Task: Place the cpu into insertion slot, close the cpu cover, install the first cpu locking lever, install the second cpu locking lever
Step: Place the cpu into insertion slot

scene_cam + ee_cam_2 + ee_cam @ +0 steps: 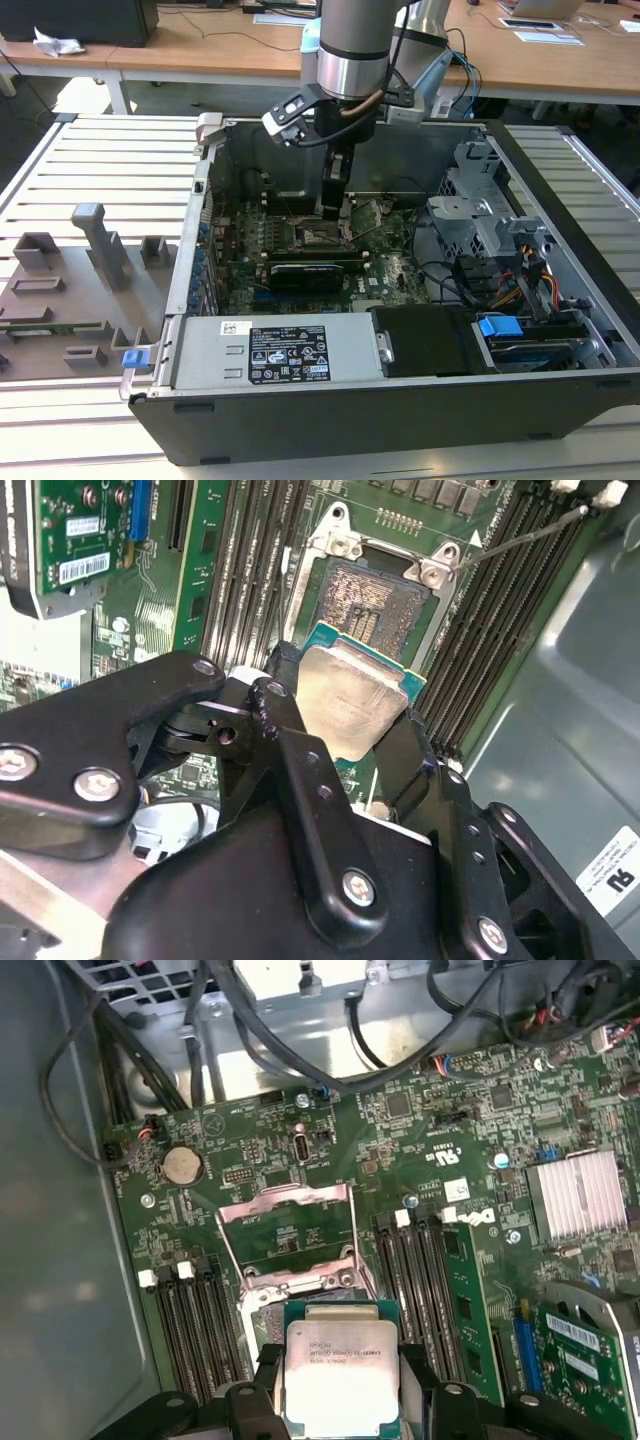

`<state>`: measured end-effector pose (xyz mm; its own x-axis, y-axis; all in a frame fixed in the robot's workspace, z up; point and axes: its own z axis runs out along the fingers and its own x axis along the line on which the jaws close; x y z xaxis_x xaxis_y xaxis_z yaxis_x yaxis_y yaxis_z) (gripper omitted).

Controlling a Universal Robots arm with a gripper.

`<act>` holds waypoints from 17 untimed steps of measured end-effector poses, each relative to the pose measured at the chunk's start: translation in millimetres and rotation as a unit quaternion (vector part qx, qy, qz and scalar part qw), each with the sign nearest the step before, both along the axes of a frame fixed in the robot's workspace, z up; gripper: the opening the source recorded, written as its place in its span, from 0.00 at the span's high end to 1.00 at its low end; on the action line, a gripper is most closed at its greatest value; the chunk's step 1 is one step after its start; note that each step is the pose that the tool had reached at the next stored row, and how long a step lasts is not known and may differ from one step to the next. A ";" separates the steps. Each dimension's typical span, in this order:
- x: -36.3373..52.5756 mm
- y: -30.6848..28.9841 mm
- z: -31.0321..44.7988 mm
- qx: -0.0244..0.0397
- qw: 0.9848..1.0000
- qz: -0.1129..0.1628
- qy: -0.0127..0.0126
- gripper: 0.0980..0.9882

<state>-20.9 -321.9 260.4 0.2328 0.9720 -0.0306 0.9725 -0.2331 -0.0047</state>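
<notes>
In the exterior view, the gripper [335, 208] hangs inside the case [560, 190], low over the board [300, 270] and near the socket [318, 238].

In the second wrist view, the fingers [285, 705] are clenched on two opposite edges of the cpu [352, 705]. The chip sits just short of the socket [378, 602] and apart from it. The socket's contact field is bare, and one lever [520, 542] is swung clear.

In the first wrist view, the cpu [340, 1375] is in the grip with its metal top showing. The cover [288, 1228] stands open beyond the socket, so the way in looks free.

To do this well, I judge the chip should stay level with its edges square to the socket walls. It should then go straight down with no sideways slide, since the contacts likely bend easily.
</notes>
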 end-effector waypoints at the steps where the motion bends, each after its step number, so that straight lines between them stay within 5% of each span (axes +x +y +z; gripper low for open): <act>1: 0.0 0.0 -0.1 0.000 1.000 -0.006 0.000 0.50; 8: -0.2 0.1 -0.7 0.000 1.000 -0.021 0.000 0.50; 14: -1.7 0.0 -10.1 0.001 0.999 0.044 0.000 0.50; 17: -6.9 0.3 -16.9 0.002 0.999 0.053 0.000 0.50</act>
